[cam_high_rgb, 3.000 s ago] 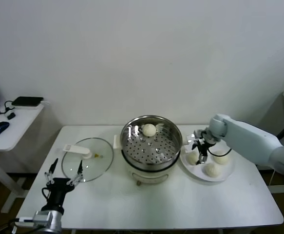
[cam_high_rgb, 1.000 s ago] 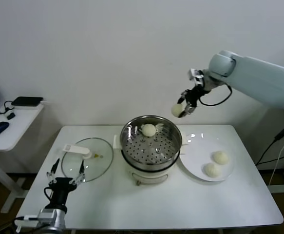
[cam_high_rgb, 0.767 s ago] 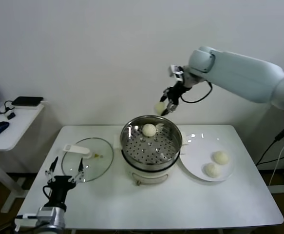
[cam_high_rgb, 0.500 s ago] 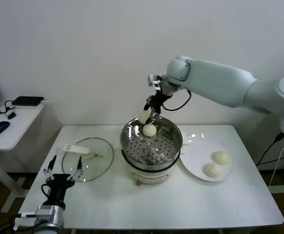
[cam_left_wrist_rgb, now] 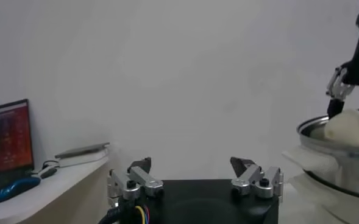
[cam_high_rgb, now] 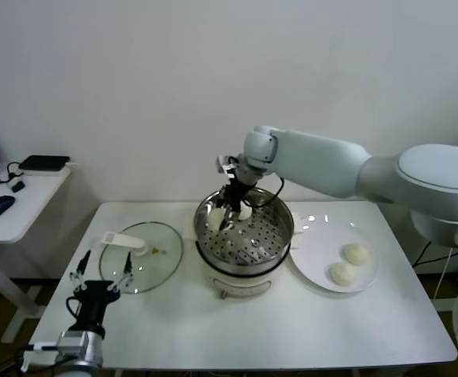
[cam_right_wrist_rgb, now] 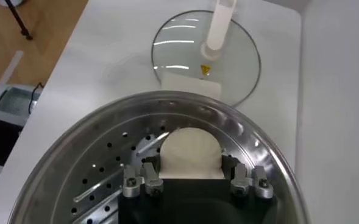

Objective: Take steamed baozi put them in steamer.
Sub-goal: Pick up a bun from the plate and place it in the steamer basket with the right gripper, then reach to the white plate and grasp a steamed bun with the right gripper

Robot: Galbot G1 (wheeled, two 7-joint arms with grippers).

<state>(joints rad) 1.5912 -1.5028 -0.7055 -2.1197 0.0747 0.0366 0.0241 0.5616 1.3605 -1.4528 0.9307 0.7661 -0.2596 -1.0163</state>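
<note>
The steamer (cam_high_rgb: pixel 254 242) stands mid-table on its white pot base. My right gripper (cam_high_rgb: pixel 227 215) reaches down into its left side, shut on a steamed baozi (cam_high_rgb: pixel 215 221). In the right wrist view the baozi (cam_right_wrist_rgb: pixel 190 152) sits between my right gripper's (cam_right_wrist_rgb: pixel 191 163) fingers, low over the steamer's perforated floor (cam_right_wrist_rgb: pixel 75 167). A second baozi (cam_high_rgb: pixel 245 210) lies at the steamer's back, partly hidden by the gripper. Two more baozi (cam_high_rgb: pixel 357 254) (cam_high_rgb: pixel 341 273) lie on the white plate (cam_high_rgb: pixel 311 250). My left gripper (cam_high_rgb: pixel 101 275) is open and parked at the front left, and also shows in its own wrist view (cam_left_wrist_rgb: pixel 194 171).
The glass lid (cam_high_rgb: pixel 141 255) with a white handle lies flat left of the steamer; it also shows in the right wrist view (cam_right_wrist_rgb: pixel 206 55). A side desk (cam_high_rgb: pixel 16 204) with a mouse stands far left. The left wrist view shows the steamer (cam_left_wrist_rgb: pixel 344 167) and the held baozi (cam_left_wrist_rgb: pixel 348 126).
My right gripper lifted a baozi off the plate, carried it up and leftward over the steamer, and has come down inside it. The plate now holds two. The left arm stayed put.
</note>
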